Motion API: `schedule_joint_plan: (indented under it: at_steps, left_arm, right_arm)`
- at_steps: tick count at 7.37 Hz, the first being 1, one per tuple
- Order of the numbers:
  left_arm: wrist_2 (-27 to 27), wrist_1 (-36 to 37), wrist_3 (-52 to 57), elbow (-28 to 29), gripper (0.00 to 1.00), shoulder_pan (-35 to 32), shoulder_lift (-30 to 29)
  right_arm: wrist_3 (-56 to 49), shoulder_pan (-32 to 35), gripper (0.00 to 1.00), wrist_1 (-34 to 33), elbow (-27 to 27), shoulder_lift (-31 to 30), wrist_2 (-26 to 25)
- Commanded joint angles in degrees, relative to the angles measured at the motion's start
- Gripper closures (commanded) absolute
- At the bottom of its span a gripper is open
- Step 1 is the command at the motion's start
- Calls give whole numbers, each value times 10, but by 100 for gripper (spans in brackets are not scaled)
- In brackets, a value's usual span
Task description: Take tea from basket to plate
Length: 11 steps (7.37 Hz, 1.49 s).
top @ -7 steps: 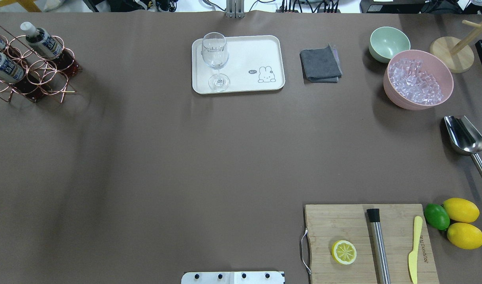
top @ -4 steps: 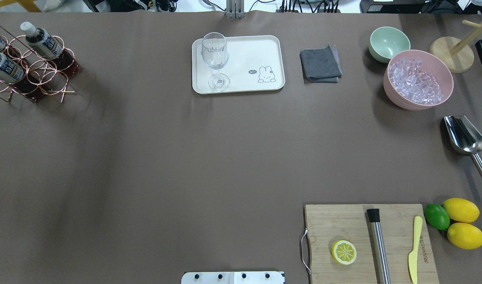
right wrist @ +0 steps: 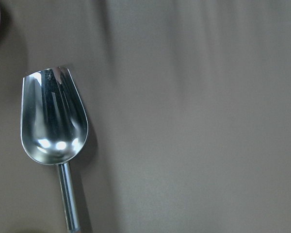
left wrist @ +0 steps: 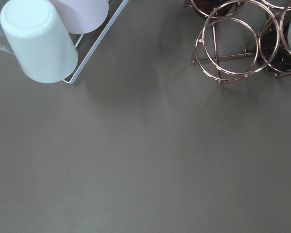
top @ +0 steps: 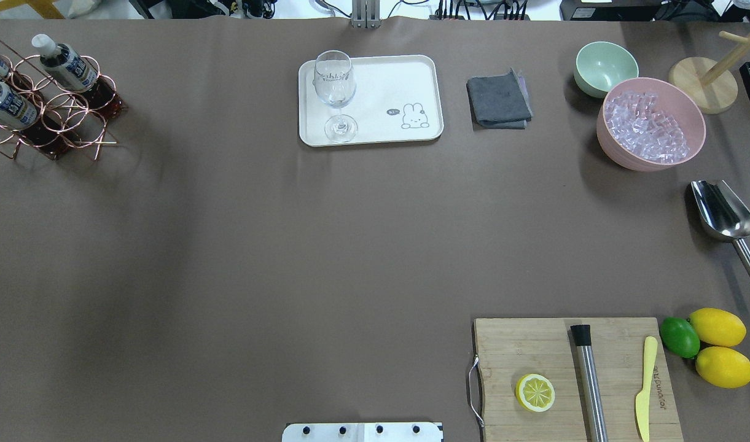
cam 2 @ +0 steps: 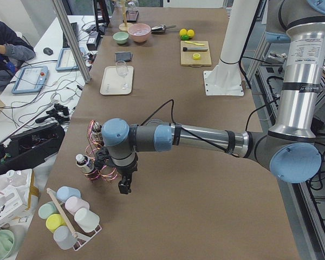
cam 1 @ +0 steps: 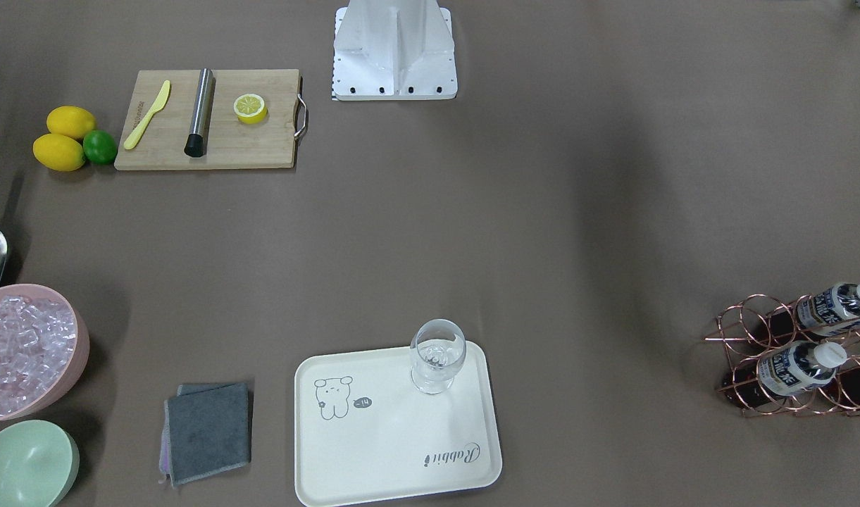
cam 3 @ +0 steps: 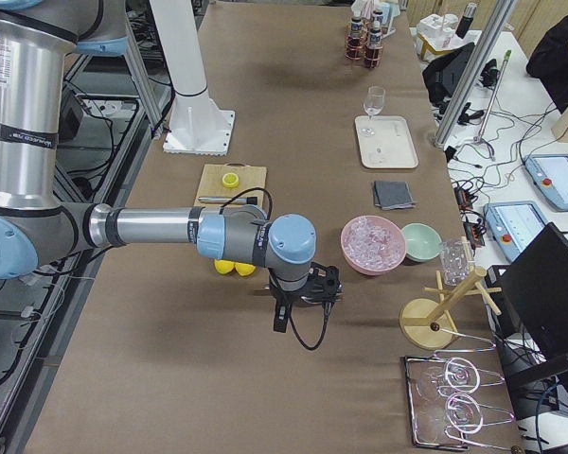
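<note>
Three tea bottles stand upright in the copper wire basket (top: 74, 116) at the table's far left; the nearest to the plate is the tea (top: 64, 61), also seen from the front (cam 1: 834, 299). The cream plate (top: 381, 80) lies at the far middle and carries a stemmed glass (top: 335, 92). My left gripper (cam 2: 123, 184) hangs just beside the basket (cam 2: 100, 168), over bare table. Its wrist view shows the basket's rings (left wrist: 230, 43) but no fingers. My right gripper (cam 3: 279, 317) hovers above the metal scoop (right wrist: 53, 116). Both grippers are open.
A rack of pastel cups (cam 2: 65, 211) stands close to my left gripper, next to the basket. A pink ice bowl (top: 651, 123), mint bowl (top: 605, 67) and grey cloth (top: 499, 99) sit at the far right. A cutting board (top: 534, 350) lies near right.
No object on the table has moved. Only the soft shadow on the table's left side has shifted a little.
</note>
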Motion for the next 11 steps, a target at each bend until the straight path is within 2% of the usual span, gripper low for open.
schedule_joint_plan:
  at_steps: [1, 4, 6, 8, 11]
  left_arm:
    - [39, 2, 164, 3, 2, 11, -48]
    - [43, -3, 421, -4, 2, 21, -91]
    - [34, -2, 489, 2, 2, 23, -144]
    - [-19, 3, 491, 39, 2, 37, -195]
    - [-20, 2, 491, 42, 2, 63, -205]
  right_arm:
    - [0, 0, 0, 2, 1, 1, -2]
    - [0, 0, 0, 2, -3, 2, 0]
    - [1, 1, 0, 2, 4, 2, 3]
    - [1, 2, 0, 2, 0, 3, -1]
    - [1, 3, 0, 2, 1, 3, 3]
